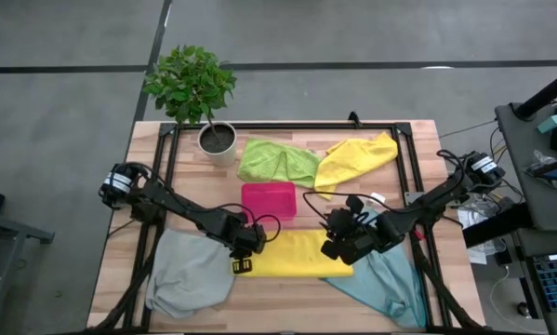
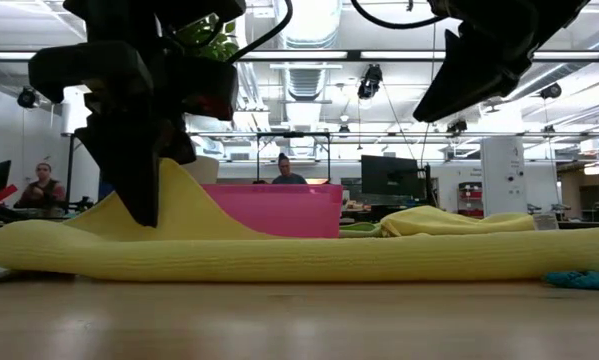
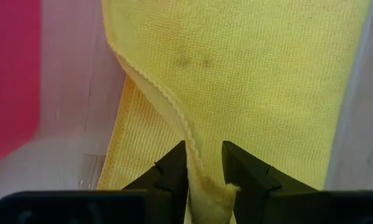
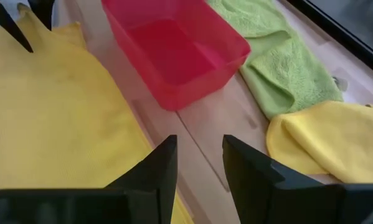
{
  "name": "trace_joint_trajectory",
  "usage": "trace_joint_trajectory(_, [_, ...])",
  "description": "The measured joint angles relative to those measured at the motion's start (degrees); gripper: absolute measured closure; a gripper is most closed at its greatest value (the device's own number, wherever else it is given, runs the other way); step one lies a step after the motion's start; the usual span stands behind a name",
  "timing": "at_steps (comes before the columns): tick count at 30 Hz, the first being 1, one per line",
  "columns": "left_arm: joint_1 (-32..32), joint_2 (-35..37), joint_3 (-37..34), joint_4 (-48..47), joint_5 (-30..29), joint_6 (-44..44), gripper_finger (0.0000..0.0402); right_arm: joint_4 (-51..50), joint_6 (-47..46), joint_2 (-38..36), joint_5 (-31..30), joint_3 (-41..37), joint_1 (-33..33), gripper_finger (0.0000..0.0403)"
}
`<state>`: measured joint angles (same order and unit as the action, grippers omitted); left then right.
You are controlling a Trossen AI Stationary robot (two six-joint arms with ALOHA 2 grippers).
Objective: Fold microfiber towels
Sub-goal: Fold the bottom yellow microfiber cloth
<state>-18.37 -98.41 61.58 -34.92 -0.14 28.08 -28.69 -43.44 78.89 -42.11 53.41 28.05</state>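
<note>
From above, five towels lie on the bench [image 1: 287,302]: two yellow, one green, one grey and one teal. The folded yellow towel [image 1: 297,253] sits at the front middle, just before the pink tray [image 1: 269,199]. The green towel [image 1: 276,160] and the second yellow towel [image 1: 354,158] lie behind the tray, near the one potted plant [image 1: 196,93]. The grey towel [image 1: 190,274] is at the front left, the teal towel [image 1: 390,279] at the front right. The left tool [image 1: 245,251] is at the folded towel's left end; the right tool [image 1: 338,244] is over its right end.

At bench height, the left tool [image 2: 144,190] holds one end of the yellow towel raised into a peak, while the rest lies flat across the bench. The right tool [image 2: 479,70] hangs above it, clear of the cloth. Two people sit far behind.

The left wrist camera shows the left tool closed narrowly on a pinched yellow edge.

The right wrist camera shows the right tool [image 4: 198,165] with its fingers apart, gripping nothing, above bare wood between the yellow towel and the tray.
</note>
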Motion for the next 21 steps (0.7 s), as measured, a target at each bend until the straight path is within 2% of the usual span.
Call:
trace_joint_trajectory(14, [0.0, 0.0, 0.0, -0.3, -0.1, 0.0, 0.0322, 0.3, 0.0, 0.0, 0.3, 0.0, -0.2, 0.0284])
trace_joint_trajectory(21, [-0.1, 0.2, 0.3, -3.1, 1.5, 0.1, 0.0322, 0.3, -3.1, -0.4, 8.4, 3.0, -0.3, 0.0284])
